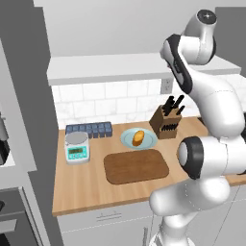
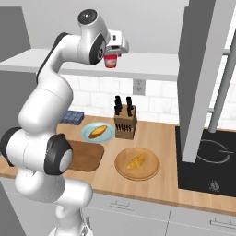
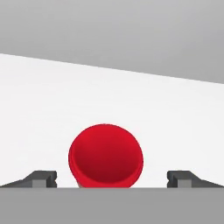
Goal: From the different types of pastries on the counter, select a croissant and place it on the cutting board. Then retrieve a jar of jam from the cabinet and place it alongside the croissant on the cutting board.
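Up at the cabinet (image 2: 152, 64), arm raised high, hand (image 2: 110, 57) over the jar of jam (image 2: 110, 61) on the cabinet's flat slab. Counter (image 1: 86, 187) below: cutting board (image 1: 137, 166) bare, nothing on it. Croissant (image 2: 136, 162) sits on the round wooden plate (image 2: 137, 164), well apart from the board, right of the knife block (image 2: 125, 120). Oval bun (image 2: 97, 132) on the blue plate (image 2: 97, 132), just behind the board. Scale (image 1: 77, 146) at counter's left.

Hand view: red lid (image 3: 105, 155) centred between the two fingertips (image 3: 43, 178), which are spread wide on either side, gaps showing, not pinching anything.

Step in hand: jam retrieval, at the pre-grasp stage. Croissant step looks not done, judged from the bare board. Next move calls for lowering a bit more if needed, pressing the fingers onto the jar, lifting off the slab, carrying down to the board.
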{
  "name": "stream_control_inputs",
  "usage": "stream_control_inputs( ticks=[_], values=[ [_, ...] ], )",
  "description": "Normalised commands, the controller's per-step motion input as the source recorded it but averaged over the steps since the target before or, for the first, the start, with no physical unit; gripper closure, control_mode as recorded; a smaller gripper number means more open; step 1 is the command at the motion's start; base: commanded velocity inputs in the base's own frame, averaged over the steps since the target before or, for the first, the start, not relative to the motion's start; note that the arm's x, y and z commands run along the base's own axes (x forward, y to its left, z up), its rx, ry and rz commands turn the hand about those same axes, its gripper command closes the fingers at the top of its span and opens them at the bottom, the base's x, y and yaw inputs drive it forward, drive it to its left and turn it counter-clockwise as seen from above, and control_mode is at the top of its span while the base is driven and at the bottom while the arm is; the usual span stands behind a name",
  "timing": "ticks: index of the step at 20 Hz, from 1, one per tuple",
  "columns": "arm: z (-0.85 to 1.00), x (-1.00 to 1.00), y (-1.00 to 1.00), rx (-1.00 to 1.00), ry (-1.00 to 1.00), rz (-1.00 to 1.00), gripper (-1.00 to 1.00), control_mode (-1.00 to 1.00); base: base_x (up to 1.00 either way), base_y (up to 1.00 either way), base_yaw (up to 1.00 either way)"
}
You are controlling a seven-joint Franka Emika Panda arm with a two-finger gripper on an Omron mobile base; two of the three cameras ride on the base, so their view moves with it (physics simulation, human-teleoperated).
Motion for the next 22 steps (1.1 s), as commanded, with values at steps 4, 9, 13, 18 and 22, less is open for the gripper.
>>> stream_control_inputs(
  ticks=[4, 9, 13, 18, 22],
  values=[
    [-0.05, 0.0, 0.22, -0.09, 0.0, 0.0, -1.0, -1.0, 0.0, 0.0, 0.0],
    [-0.1, 0.0, 0.0, -0.02, 0.0, 0.0, -1.0, -1.0, 0.0, 0.0, 0.0],
    [-0.2, 0.0, -0.01, 0.0, 0.0, -0.01, -1.0, -1.0, 0.0, 0.0, 0.0],
    [-0.19, 0.14, 0.0, 0.0, 0.02, -0.02, -1.0, -1.0, 0.0, 0.0, 0.0],
    [-0.18, 0.47, 0.0, -0.02, 0.03, 0.0, -1.0, -1.0, 0.0, 0.0, 0.0]
  ],
)
